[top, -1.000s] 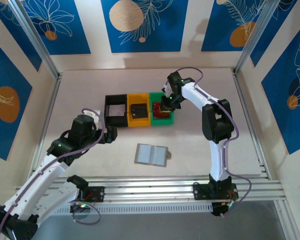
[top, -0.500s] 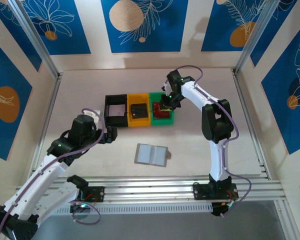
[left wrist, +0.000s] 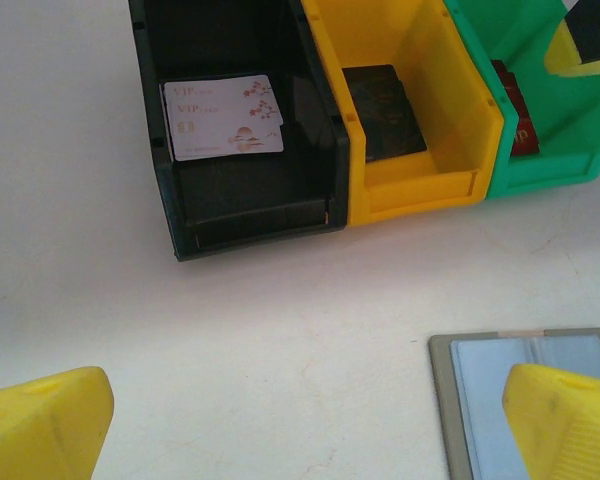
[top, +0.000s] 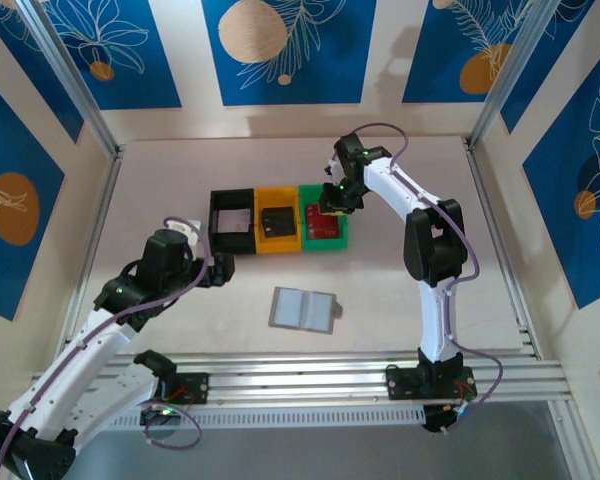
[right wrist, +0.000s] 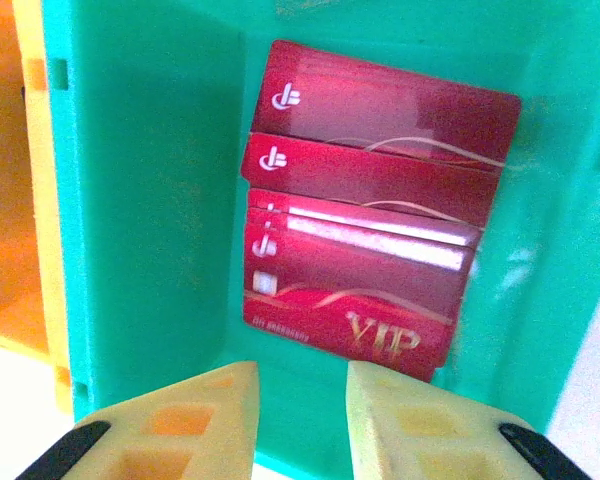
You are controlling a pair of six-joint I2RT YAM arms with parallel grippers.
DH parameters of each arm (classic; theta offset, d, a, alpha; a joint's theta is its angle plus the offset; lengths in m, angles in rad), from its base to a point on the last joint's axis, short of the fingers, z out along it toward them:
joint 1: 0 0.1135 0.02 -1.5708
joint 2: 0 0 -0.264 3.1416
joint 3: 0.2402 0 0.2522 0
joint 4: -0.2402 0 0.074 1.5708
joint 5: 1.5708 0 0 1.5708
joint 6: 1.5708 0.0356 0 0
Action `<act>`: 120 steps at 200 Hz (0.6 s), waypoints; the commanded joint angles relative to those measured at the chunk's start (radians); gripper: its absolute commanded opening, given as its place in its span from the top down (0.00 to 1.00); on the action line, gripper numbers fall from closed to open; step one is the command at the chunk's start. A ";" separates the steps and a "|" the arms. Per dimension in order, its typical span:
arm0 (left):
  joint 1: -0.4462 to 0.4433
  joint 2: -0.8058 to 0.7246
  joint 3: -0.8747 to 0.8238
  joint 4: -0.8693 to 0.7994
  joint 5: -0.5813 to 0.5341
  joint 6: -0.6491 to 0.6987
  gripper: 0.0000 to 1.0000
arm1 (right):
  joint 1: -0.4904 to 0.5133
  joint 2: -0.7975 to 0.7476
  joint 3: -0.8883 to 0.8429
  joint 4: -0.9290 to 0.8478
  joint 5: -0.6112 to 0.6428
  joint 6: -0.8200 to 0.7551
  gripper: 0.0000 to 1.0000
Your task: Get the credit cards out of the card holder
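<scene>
Your right claw point(right wrist: 300, 425) hovers over the green bin point(right wrist: 130, 200), narrowly parted, empty, above red cards point(right wrist: 365, 230). A second ago it sat lower. Left claw point(left wrist: 300, 430) gapes wide. Card holder point(top: 303, 309) lies open on the desk point(top: 380, 300), nearer you than the bin.

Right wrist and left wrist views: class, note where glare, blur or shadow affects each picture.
Right wrist view: a white glare streak crosses the red cards in the green bin; the right gripper looks soft. Left wrist view: the left gripper is blurred at the bottom corners; the black bin is dark inside, yet its white card reads clearly.
</scene>
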State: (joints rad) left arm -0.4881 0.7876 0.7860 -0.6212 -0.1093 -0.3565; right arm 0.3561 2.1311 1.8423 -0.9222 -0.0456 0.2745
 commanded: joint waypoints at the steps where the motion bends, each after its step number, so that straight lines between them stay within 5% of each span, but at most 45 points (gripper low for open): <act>1: 0.009 -0.005 -0.008 0.006 0.010 0.017 0.00 | -0.006 -0.005 0.038 -0.047 0.041 0.004 0.70; 76: 0.009 -0.006 -0.010 0.008 0.000 0.015 0.00 | 0.015 -0.203 0.020 0.029 0.094 0.012 0.33; 84: 0.009 -0.007 -0.011 0.008 -0.002 0.014 0.00 | 0.014 -0.210 0.021 0.031 0.096 0.014 0.21; 91: 0.009 -0.007 -0.012 0.009 -0.004 0.013 0.00 | 0.015 -0.216 0.020 0.031 0.099 0.017 0.00; 120: 0.009 0.002 -0.008 0.005 -0.010 0.006 0.00 | 0.017 -0.246 0.006 0.049 0.118 0.020 0.01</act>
State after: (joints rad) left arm -0.4881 0.7876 0.7860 -0.6212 -0.1097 -0.3569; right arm 0.3664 1.9076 1.8503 -0.8810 0.0498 0.2874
